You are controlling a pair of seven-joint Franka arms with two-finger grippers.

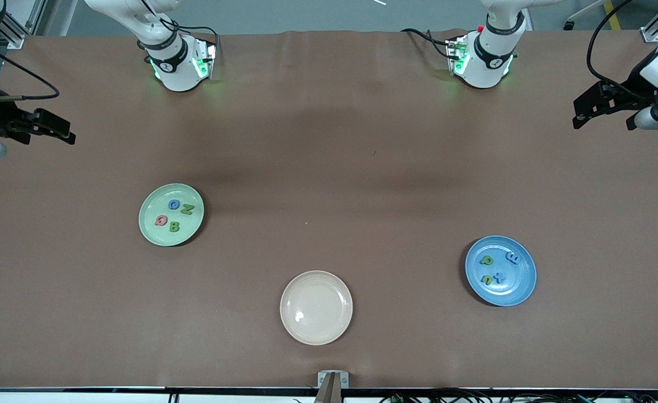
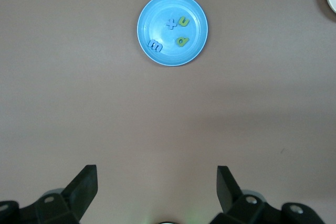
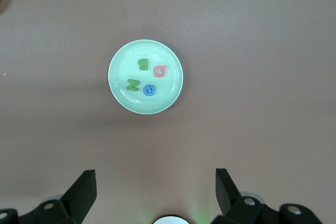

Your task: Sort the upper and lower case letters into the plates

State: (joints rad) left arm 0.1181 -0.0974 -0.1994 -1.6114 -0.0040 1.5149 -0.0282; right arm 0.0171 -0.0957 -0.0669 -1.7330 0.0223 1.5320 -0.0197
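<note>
The pale green plate (image 1: 192, 230) toward the right arm's end holds the blue G (image 1: 174, 205), green N (image 1: 187, 210), red Q (image 1: 161, 220) and green B (image 1: 174, 226). The blue plate (image 1: 522, 286) toward the left arm's end holds the blue m (image 1: 512, 257), blue x (image 1: 500, 276) and two small green letters (image 1: 486, 260). My right gripper (image 3: 155, 182) is open and empty, high over bare table at its end, and the green plate (image 3: 125, 66) shows in its wrist view. My left gripper (image 2: 156, 179) is open and empty over its end, and its wrist view shows the blue plate (image 2: 163, 8).
An empty cream-beige plate (image 1: 316, 307) lies between the two plates, nearest the front camera. Both arm bases stand along the table's edge farthest from the front camera. A small metal bracket (image 1: 332, 379) sits at the edge nearest the camera.
</note>
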